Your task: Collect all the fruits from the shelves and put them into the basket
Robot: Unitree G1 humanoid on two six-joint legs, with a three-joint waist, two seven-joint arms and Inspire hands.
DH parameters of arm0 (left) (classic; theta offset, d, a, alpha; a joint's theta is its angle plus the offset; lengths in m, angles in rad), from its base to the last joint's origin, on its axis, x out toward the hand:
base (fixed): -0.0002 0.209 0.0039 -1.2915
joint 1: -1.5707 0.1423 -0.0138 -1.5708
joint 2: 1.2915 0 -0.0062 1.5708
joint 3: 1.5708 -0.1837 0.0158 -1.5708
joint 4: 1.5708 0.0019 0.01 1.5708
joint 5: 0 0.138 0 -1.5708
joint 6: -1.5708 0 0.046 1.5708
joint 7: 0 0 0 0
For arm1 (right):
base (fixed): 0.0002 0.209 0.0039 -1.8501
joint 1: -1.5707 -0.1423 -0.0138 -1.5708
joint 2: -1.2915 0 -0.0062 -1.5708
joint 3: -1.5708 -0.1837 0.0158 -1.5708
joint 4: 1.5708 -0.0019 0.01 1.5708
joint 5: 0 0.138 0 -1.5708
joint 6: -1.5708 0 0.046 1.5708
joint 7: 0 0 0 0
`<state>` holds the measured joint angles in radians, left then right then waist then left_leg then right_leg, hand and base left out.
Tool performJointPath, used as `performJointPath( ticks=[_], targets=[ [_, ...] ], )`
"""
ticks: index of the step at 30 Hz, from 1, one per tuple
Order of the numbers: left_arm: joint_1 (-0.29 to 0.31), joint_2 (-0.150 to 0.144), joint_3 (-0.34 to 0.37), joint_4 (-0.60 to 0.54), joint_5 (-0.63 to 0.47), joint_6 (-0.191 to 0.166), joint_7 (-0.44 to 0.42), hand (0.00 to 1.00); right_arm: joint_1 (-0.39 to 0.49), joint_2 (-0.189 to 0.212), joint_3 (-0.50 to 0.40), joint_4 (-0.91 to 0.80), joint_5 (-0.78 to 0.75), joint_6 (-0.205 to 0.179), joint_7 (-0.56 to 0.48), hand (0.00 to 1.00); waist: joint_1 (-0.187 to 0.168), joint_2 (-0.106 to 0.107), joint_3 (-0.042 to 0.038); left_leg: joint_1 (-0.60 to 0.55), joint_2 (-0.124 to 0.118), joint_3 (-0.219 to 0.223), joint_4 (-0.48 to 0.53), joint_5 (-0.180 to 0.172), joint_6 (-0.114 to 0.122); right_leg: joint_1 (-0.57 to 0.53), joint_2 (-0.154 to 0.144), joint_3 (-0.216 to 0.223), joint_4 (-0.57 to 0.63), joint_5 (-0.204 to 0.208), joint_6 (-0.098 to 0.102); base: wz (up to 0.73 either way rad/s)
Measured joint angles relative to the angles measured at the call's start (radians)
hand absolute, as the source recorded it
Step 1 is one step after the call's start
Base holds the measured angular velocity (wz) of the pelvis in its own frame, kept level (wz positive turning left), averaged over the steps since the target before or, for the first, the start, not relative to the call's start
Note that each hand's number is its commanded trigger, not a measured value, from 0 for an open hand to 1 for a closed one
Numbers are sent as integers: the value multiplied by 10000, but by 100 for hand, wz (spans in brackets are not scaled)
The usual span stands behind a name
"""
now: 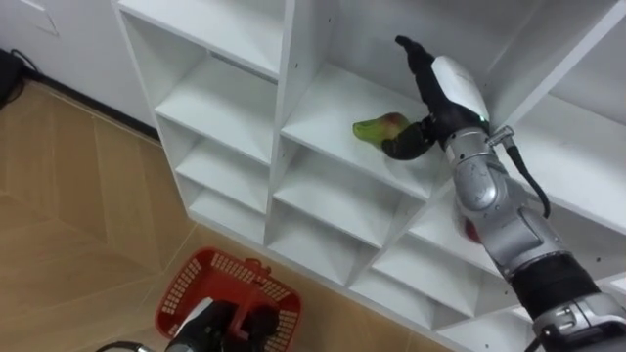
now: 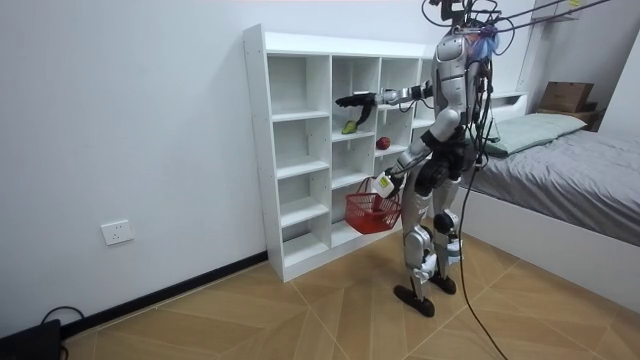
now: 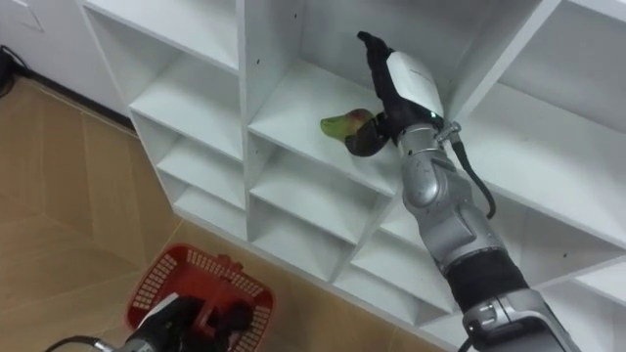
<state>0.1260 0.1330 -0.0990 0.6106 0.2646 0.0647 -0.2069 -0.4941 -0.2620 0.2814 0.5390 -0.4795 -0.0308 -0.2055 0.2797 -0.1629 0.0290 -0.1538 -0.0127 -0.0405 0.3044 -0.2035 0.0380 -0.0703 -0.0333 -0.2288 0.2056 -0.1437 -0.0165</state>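
A green fruit with a red blush (image 1: pixel 376 128) lies on a middle shelf of the white closet (image 1: pixel 290 98). My right hand (image 1: pixel 452 88) reaches into that compartment, just right of the fruit. Its fingers (image 1: pixel 411 54) point straight toward the back and its thumb (image 1: pixel 403 147) curves against the fruit's near side, so the hand is open. Low at my left side, my left hand (image 1: pixel 210 323) is curled round the handle of a red mesh basket (image 1: pixel 196 279). A red fruit (image 2: pixel 381 143) sits one compartment lower, to the right, mostly hidden behind my forearm in the eye views.
I stand facing the closet (image 2: pixel 300 150) on a wooden floor. The other compartments hold nothing. A bed (image 2: pixel 570 150) stands close behind me, with a cardboard box (image 2: pixel 565 95) on a ledge beyond it.
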Motion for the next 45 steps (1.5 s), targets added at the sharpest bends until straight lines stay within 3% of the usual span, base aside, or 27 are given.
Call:
performJointPath(
  ticks=[7, 20, 26, 29, 33, 45],
  targets=[
    [-4, 2, -21, 60, -391, -1, 74, 100, 0, 0, 16, 216, 1, 0, 202, 0, 2, -89, 138, -40, -1, -19, 28, -2, 0, -33, -2, -107, -2, 0, 1, 0],
    [-20, 1, -39, 174, -783, -7, 215, 100, 0, 1, 25, 377, 0, -10, 453, 0, 3, -94, 134, -177, -3, -36, 43, -2, 2, -154, -16, -196, -4, -1, 1, 1],
    [-135, 3, -173, 497, -1194, -25, 308, 100, -1, 22, 29, 781, -1, -21, 394, 0, 39, 1, 165, -299, -33, -161, 111, -2, 2, -195, -19, -240, -8, 0, 1, 6],
    [-187, -33, -192, 558, -1186, -52, 298, 100, -121, 17, 3, 792, -63, -175, 206, 0, 26, 123, 177, -493, -34, -177, 125, 3, 4, -377, -12, -234, 23, 0, 1, 0],
    [-293, -57, -220, 616, -1167, -64, 280, 100, -157, 18, 7, 911, -155, -424, -16, 0, 4, 309, 122, -561, -39, -179, 172, 36, 10, -483, -19, -217, 90, 0, 1, 0],
    [-671, -34, -229, 1209, -1170, -225, 476, 100, -310, 16, 8, 1178, -280, -777, -556, 0, -14, 313, 119, -883, -53, -185, 110, 145, 4, -884, -19, -212, 228, 19, -28, 0]
  ],
)
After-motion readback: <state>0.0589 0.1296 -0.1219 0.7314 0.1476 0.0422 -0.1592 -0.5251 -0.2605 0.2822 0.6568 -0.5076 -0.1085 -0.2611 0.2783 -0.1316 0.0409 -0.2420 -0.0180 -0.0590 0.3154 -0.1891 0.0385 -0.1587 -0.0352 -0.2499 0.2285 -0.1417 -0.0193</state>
